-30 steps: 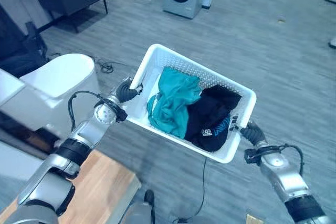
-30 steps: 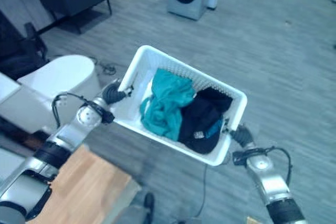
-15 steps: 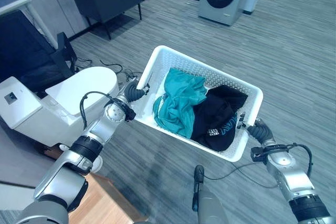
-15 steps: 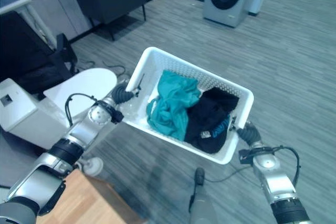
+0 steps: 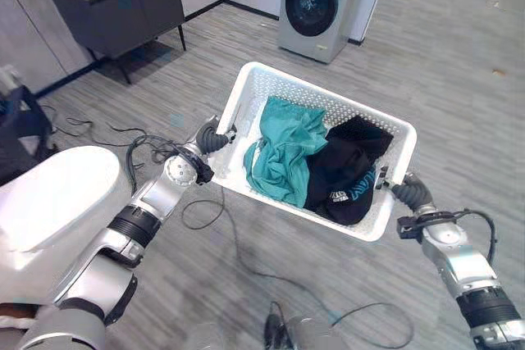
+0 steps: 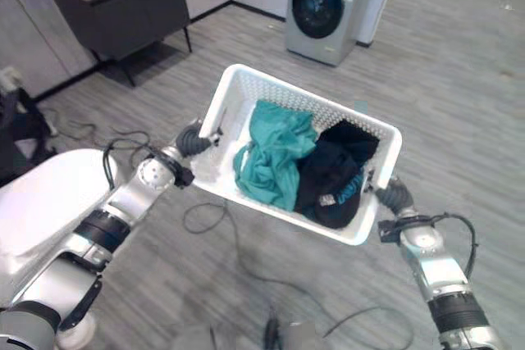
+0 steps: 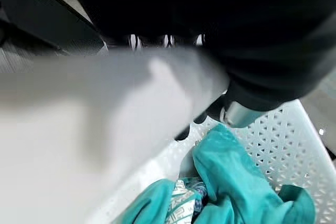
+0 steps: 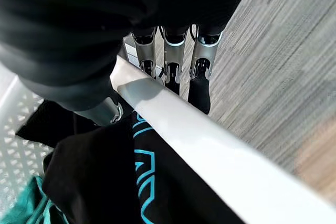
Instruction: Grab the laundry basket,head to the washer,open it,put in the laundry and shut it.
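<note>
Fingers (image 8: 173,56) of the right hand (image 5: 413,194) are curled under the white rim of the laundry basket (image 5: 254,92), thumb on the inner side, clamped tight on the near right edge. Over on the other end, the left hand (image 5: 210,136) is wrapped on the basket's left rim; its own wrist view shows the rim running through the grip, fingers on the outer side and the thumb (image 7: 239,114) tucked inside against the perforated wall. So both hands are locked on, one at each short end, and the basket hangs in the air between them, clear of the grey plank floor (image 5: 459,79).

Inside, a teal garment (image 5: 285,149) is heaped on the left half, crumpled and spilling up toward the rim. Right beside it, touching, sits a black garment (image 5: 344,165) with teal lettering, piled against the right wall close to the right hand's thumb.

Ahead, past the far rim of the basket, stands the washer (image 5: 316,6), silver-grey with a dark round door, closed, set against the far wall. To its left, well apart, a dark cabinet (image 5: 123,10) on thin legs with a pale stone top. Down at the lower left, a large white rounded object (image 5: 49,202) sits just beside the left arm. Loose black cords (image 5: 107,130) trail over the floor between that and the cabinet.
</note>
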You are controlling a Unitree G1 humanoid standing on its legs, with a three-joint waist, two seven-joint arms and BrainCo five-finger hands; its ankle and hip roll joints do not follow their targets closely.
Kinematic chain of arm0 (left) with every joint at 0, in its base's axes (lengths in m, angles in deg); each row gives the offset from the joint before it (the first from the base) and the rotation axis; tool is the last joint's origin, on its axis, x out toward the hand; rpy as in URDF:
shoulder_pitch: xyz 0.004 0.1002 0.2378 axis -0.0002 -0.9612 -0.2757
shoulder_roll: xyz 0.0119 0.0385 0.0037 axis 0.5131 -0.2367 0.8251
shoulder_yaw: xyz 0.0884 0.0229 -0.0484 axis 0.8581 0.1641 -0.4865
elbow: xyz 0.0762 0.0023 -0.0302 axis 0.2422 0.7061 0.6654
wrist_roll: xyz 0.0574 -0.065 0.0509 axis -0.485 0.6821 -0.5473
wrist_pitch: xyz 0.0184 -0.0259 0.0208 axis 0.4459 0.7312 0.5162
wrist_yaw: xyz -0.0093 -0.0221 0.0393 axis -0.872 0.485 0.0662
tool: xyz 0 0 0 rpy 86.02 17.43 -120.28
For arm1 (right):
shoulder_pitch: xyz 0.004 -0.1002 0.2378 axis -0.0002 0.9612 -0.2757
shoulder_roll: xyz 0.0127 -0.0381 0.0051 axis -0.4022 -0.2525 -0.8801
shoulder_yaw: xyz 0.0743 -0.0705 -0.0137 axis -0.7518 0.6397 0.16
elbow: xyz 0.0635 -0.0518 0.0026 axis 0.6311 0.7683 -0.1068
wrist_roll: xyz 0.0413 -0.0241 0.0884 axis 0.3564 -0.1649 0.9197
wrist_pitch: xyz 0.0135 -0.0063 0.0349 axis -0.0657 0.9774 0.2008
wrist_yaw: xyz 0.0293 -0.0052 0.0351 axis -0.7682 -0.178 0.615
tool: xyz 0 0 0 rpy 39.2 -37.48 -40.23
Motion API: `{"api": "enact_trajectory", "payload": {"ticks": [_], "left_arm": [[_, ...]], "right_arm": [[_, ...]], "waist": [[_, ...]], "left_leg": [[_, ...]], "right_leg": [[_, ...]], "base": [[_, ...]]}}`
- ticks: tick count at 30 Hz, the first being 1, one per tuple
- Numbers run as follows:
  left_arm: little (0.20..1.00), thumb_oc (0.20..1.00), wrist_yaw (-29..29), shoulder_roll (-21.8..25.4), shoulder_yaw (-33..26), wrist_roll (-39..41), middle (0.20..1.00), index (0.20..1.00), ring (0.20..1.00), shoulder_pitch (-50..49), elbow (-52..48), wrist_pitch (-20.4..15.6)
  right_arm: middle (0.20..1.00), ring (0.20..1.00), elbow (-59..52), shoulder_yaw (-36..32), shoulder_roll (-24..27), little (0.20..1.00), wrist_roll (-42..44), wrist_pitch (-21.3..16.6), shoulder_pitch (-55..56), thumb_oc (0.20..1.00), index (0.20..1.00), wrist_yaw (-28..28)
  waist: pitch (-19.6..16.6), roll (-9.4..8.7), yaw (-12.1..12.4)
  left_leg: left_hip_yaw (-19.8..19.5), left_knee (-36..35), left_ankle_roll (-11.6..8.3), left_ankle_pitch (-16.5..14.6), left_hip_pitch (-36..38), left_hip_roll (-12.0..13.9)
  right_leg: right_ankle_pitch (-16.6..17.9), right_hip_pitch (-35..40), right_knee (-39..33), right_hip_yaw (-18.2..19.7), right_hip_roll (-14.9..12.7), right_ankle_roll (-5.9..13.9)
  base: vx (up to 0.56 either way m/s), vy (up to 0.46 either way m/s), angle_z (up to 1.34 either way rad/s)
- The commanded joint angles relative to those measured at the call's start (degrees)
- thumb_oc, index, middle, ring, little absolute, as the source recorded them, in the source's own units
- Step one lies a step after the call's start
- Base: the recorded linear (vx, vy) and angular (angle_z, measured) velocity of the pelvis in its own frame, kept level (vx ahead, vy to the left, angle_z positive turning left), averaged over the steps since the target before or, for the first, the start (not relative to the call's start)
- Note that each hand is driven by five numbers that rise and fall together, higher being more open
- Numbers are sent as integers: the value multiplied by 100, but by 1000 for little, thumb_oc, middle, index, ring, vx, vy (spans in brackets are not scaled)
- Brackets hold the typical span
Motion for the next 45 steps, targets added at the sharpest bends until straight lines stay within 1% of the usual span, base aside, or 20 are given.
{"api": "enact_trajectory", "payload": {"ticks": [1, 2, 3, 4, 9, 12, 13, 14, 15, 19, 21, 23, 25, 29, 32, 36, 37, 39, 43, 45], "left_arm": [[200, 200, -2, -455, 388, 205, 200, 200, 200, 808, -352, -539], [200, 200, -7, -475, 408, 179, 200, 200, 200, 851, -325, -552], [200, 200, -6, -479, 411, 179, 200, 200, 200, 852, -320, -555], [200, 200, -48, -459, 438, 122, 200, 200, 200, 879, -312, -563], [200, 200, -126, -430, 551, 139, 200, 200, 200, 872, -348, -569], [200, 200, -170, -358, 685, 144, 200, 200, 200, 923, -327, -554], [200, 200, -150, -333, 692, 95, 200, 200, 200, 933, -346, -584], [200, 200, -146, -266, 707, 79, 200, 200, 200, 946, -421, -565], [200, 200, -163, -222, 695, 102, 200, 200, 200, 909, -547, -568], [200, 200, -168, -231, 644, 223, 200, 200, 200, 916, -633, -559], [200, 200, -120, -313, 676, 227, 200, 200, 200, 1098, -625, -580], [200, 200, -91, -335, 667, 199, 200, 200, 200, 1166, -576, -575], [200, 200, -43, -343, 556, 198, 200, 200, 200, 1182, -541, -629], [200, 200, 54, -290, 257, 96, 200, 200, 200, 916, -514, -690], [200, 200, -7, -232, 263, 70, 200, 200, 200, 835, -464, -712], [200, 200, -56, -203, 302, 69, 200, 200, 200, 840, -436, -750], [200, 200, -94, -124, 349, 190, 200, 200, 200, 817, -486, -734], [200, 200, -106, 60, 365, 306, 200, 200, 200, 900, -638, -627], [200, 200, -83, 87, 503, 487, 200, 200, 200, 1153, -640, -507], [200, 200, -85, -46, 553, 552, 200, 200, 200, 1273, -538, -496]], "right_arm": [[200, 200, -1152, -183, 127, 200, 217, -737, -373, 200, 200, 121], [200, 200, -1185, -210, 113, 200, 190, -793, -349, 200, 200, 114], [200, 200, -1185, -212, 113, 200, 190, -794, -346, 200, 200, 114], [200, 200, -1181, -199, 61, 200, 163, -844, -351, 200, 200, 132], [200, 200, -1069, -29, -115, 200, 143, -812, -495, 200, 200, 163], [200, 200, -1057, 67, -209, 200, 201, -799, -608, 200, 200, 190], [200, 200, -1068, 88, -278, 200, 226, -842, -597, 200, 200, 215], [200, 200, -1114, 86, -380, 200, 212, -801, -513, 200, 200, 280], [200, 200, -1147, 56, -383, 200, 190, -780, -489, 200, 200, 305], [200, 200, -1057, 29, -379, 200, -10, -753, -602, 200, 200, 269], [200, 200, -1099, -133, -249, 200, -4, -737, -571, 200, 200, 237], [200, 200, -1142, -193, -208, 200, -4, -718, -550, 200, 200, 236], [200, 200, -1019, -186, -172, 200, 66, -746, -694, 200, 200, 199], [200, 200, -1110, -131, -140, 200, -77, -682, -716, 200, 200, 332], [200, 200, -1120, -116, -113, 200, -131, -642, -675, 200, 200, 425], [200, 200, -1138, -60, 3, 200, -122, -608, -705, 200, 200, 529], [200, 200, -1089, -85, 131, 200, -19, -626, -710, 200, 200, 454], [200, 200, -1086, -81, 188, 200, 135, -668, -802, 200, 200, 348], [200, 200, -1067, -81, 231, 200, 170, -604, -805, 200, 200, 203], [200, 200, -1074, -89, 262, 200, 183, -581, -784, 200, 200, 154]], "waist": [[-291, 58, 202], [-312, 86, 308], [-305, 54, 311], [-343, 123, 436], [-442, 206, 563], [-568, 182, 588], [-603, 90, 574], [-629, -7, 531], [-615, 18, 511], [-455, 206, 341], [-381, 279, 127], [-363, 304, 50], [-434, 356, -17], [-474, 370, -61], [-580, 391, -96], [-755, 480, -143], [-719, 486, -168], [-668, 394, -136], [-435, 274, 28], [-366, 219, 71]], "left_leg": [[158, -2328, -356, 75, 853, -276], [226, -4005, -386, 98, 784, -466], [256, -4118, -379, 149, 858, -509], [142, -5551, -457, 380, 863, -782], [251, -6068, -491, 507, 777, -945], [265, -5806, -331, 653, 956, -1059], [323, -5661, -237, 546, 1031, -1187], [466, -5519, 5, 249, 1304, -1380], [522, -5502, 107, 143, 1458, -1410], [685, -5460, 265, -205, 1994, -1425], [554, -5430, 214, -356, 2314, -1488], [518, -5423, 188, -379, 2381, -1473], [421, -5559, 73, -595, 2721, -1421], [145, -5692, 14, -1141, 3412, -1490], [137, -5605, -58, -1337, 3806, -1435], [47, -4767, -305, -1024, 3809, -1097], [69, -3305, -463, -103, 3338, -560], [152, -1796, -482, 579, 2816, 51], [-214, -334, -345, 507, 1722, 327], [-103, -936, -384, 172, 1176, 79]], "right_leg": [[270, 59, -575, 674, -278, 824], [130, 246, -583, 631, -281, 949], [127, 264, -587, 635, -320, 958], [-68, 503, -571, 630, -274, 1035], [-378, 880, -455, 717, -262, 1095], [-411, 851, 393, 894, -312, 1182], [20, 821, 867, 911, -444, 1384], [927, 577, 1893, 881, -745, 1765], [1294, 350, 2462, 823, -884, 1877], [1512, -349, 3549, 333, -1397, 1864], [1057, -781, 3145, 224, -1348, 1735], [1026, -836, 2827, 173, -1286, 1715], [646, -956, 1127, 241, -1279, 1565], [1311, -1475, -1201, 909, -1288, 1905], [1430, -1390, -1191, 827, -1240, 1921], [1489, -1207, -854, 837, -975, 1722], [1255, -966, -678, 812, -726, 1413], [914, -662, -634, 625, -471, 991], [482, -57, -584, 775, -75, 629], [354, 174, -574, 760, -70, 667]], "base": [[452, 73, 26], [452, 72, 15], [663, 144, -3], [482, 105, -12], [451, 105, -23], [644, 208, -33], [549, 226, -8], [686, 311, 3], [451, 231, 13], [492, 239, 26], [370, 23, 15], [301, -51, 84], [549, -150, 61], [610, -165, 11], [601, -155, 16], [498, -248, -2], [392, -433, -20], [495, -532, 23], [407, -315, -27], [350, -63, -10]]}}
